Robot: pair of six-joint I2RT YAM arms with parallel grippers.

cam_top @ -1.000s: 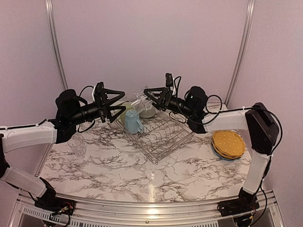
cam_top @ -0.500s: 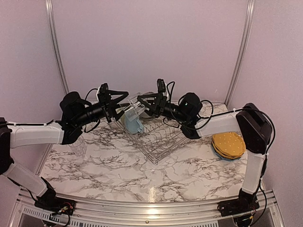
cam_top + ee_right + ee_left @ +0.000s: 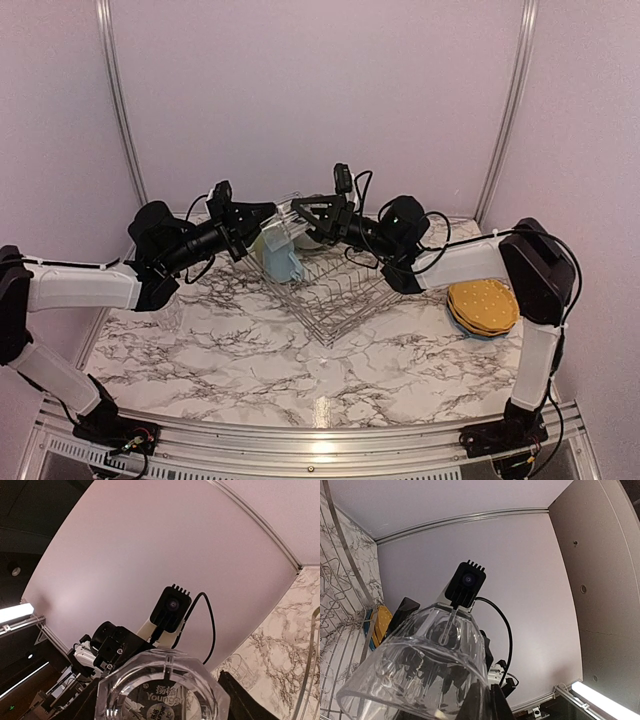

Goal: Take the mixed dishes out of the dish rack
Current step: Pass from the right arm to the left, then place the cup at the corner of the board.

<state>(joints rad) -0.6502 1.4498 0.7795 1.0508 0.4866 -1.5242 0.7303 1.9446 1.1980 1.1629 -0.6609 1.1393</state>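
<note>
Item: clear glass (image 3: 287,214); faceted tumbler with a flared mouth and a thick many-sided base carrying moulded lettering.
Location: in the air over the far-left corner of the dish rack (image 3: 345,290), lying on its side between the two arms, above the light blue mug (image 3: 281,258).
Left gripper (image 3: 266,216): drawn in to a thin pinch on the glass wall at the mouth end.
Right gripper (image 3: 303,212): spread fairly wide, one finger on each side of the base end, clamped on the same glass.
Material: transparent glass; hard, smooth and glossy, with shallow flat facets around the body.
Weight: judged light to moderate, heaviest at the base.
Stiffness: rigid, no give under the pads.
Surface: judged slippery; little friction, likely to twist in a thin rim pinch.
Fragility: high; liable to chip at the rim and to crack if dropped on wire or stone.
Best hold: across the thick base or lower body; a rim pinch only with mild force.
Rack: silver wire, square, with upright dividers and open mesh.
Mug: opaque, glazed, handled; at the rack's left edge, inside or beside not clear.
Already out: yellow-orange plates (image 3: 482,303), stacked at the right of the marble-patterned table (image 3: 230,350).
</note>
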